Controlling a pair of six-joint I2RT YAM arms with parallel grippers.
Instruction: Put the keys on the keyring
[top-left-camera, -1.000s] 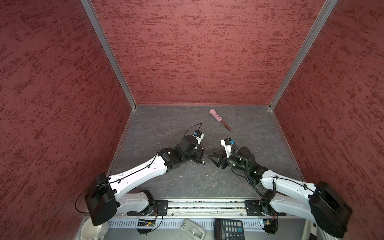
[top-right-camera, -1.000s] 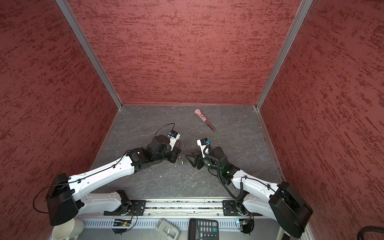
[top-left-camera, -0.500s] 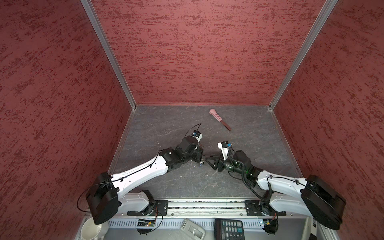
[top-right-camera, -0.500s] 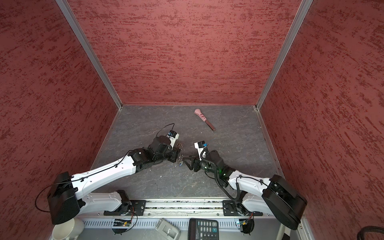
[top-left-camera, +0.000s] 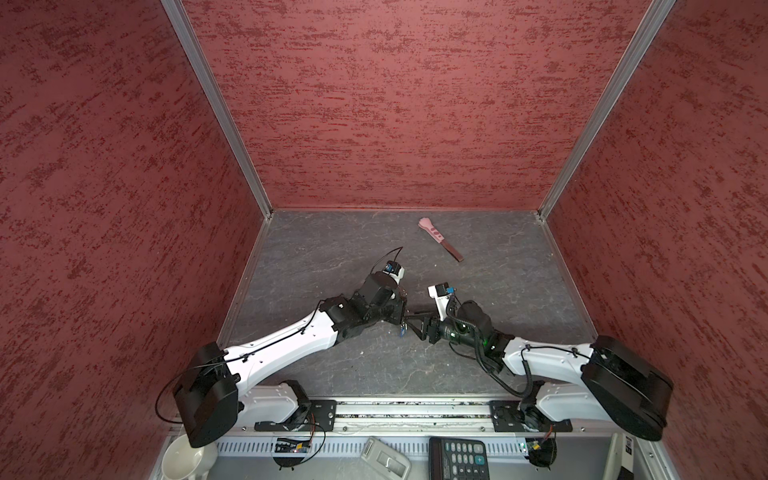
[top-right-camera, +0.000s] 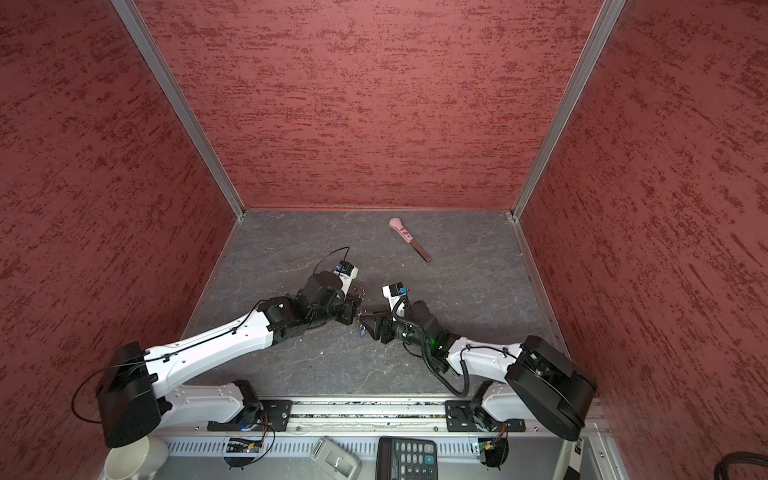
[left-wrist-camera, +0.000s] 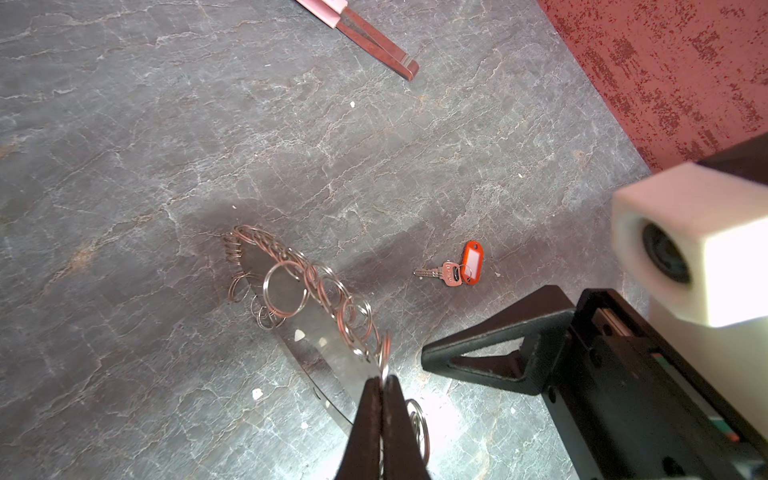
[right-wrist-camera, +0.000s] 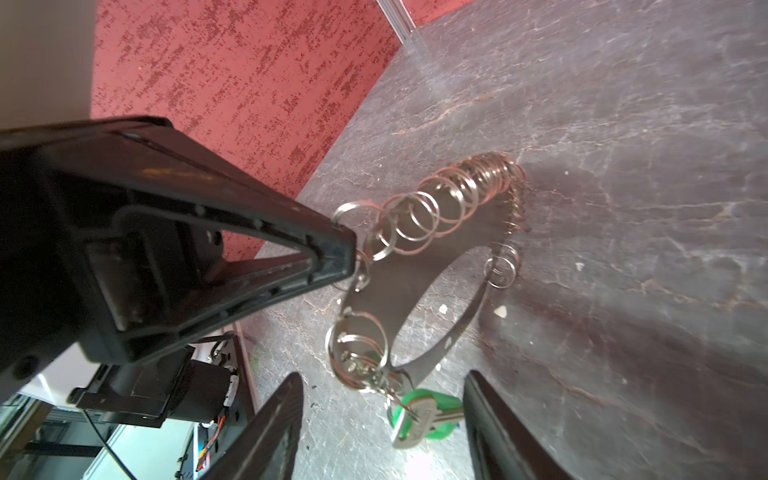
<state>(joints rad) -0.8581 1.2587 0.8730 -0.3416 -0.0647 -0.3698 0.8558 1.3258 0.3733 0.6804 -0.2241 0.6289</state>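
Since one second ago the right gripper (top-left-camera: 409, 324) has moved left, toward the left gripper (top-left-camera: 401, 321), and its jaws stand a little wider. In both top views the two grippers meet near the middle of the grey table (top-left-camera: 332, 257), with a small blue tag (top-right-camera: 360, 331) between them; what it hangs on is too small to tell. The pink-handled tool (top-left-camera: 440, 239) lies far back, well apart.

The left wrist view shows the left gripper (left-wrist-camera: 380, 386) closed tight on the edge of the keyring (left-wrist-camera: 299, 286), a flat shiny loop with many silver rings, whose other end hangs above the table. The red-tagged key (left-wrist-camera: 457, 270) lies alone on the table near it, not touching.

In the right wrist view the right gripper (right-wrist-camera: 381, 376) is open, its fingers (right-wrist-camera: 270, 424) wide apart and holding nothing. The green-tagged key (right-wrist-camera: 424, 415) hangs from rings at the near end of the keyring, between these fingers but apart from them.
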